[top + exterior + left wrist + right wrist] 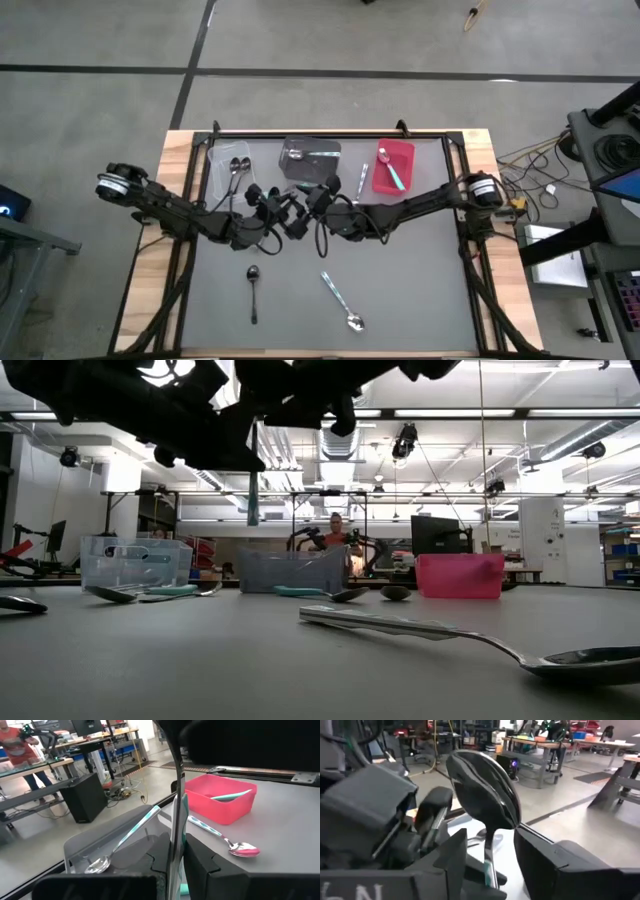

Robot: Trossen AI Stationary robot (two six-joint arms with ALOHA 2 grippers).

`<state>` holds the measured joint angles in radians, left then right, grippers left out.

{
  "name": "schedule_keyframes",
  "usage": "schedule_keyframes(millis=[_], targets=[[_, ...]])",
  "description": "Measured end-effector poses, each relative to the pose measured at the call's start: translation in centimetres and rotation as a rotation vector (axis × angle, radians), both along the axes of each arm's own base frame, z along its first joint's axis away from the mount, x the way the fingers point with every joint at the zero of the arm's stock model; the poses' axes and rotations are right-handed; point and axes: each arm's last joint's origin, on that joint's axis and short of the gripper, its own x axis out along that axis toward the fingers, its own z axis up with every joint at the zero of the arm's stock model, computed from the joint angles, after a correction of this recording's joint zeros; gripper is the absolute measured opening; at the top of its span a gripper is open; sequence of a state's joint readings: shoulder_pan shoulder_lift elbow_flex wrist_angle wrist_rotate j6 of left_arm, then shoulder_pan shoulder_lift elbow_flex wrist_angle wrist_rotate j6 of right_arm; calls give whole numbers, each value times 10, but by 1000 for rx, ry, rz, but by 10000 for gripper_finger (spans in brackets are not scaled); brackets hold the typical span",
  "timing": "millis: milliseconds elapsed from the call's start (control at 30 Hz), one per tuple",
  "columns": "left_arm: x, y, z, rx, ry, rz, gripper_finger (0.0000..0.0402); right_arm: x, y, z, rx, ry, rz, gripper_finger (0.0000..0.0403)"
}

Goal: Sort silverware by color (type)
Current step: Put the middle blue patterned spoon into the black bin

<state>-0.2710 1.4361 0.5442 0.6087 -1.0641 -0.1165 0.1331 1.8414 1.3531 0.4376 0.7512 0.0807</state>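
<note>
Above mid-counter [400, 290] we see the left end effector [283, 208] clamped on an upright teal-handled spoon [176, 820] while the right end effector [318, 205] meets it, fingers parted around the handle just below the bowl, apparently for a handover toward the red bin [392, 167] beyond.

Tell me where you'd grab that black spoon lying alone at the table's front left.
Probably mid-handle, from straight above, fingers across its width: the black spoon lies flat on the grey mat, its handle thin and straight, with nothing close beside it.
</note>
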Motion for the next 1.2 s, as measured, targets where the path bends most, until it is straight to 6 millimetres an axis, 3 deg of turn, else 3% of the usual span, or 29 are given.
schedule_keyframes(millis=[400,600,933,1200], targets=[[3,-4,6,1,-13,-11,24,6,-2,-2,-41,30,5,18],[4,-5,8,2,-17,-14,25,5,-2,1,-58,41,12,14],[5,-6,9,-7,-30,-18,75,-7,-3,13,-101,152,47,8],[-2,-9,23,-17,-61,-87,132,-26,-18,42,-59,270,99,8]])
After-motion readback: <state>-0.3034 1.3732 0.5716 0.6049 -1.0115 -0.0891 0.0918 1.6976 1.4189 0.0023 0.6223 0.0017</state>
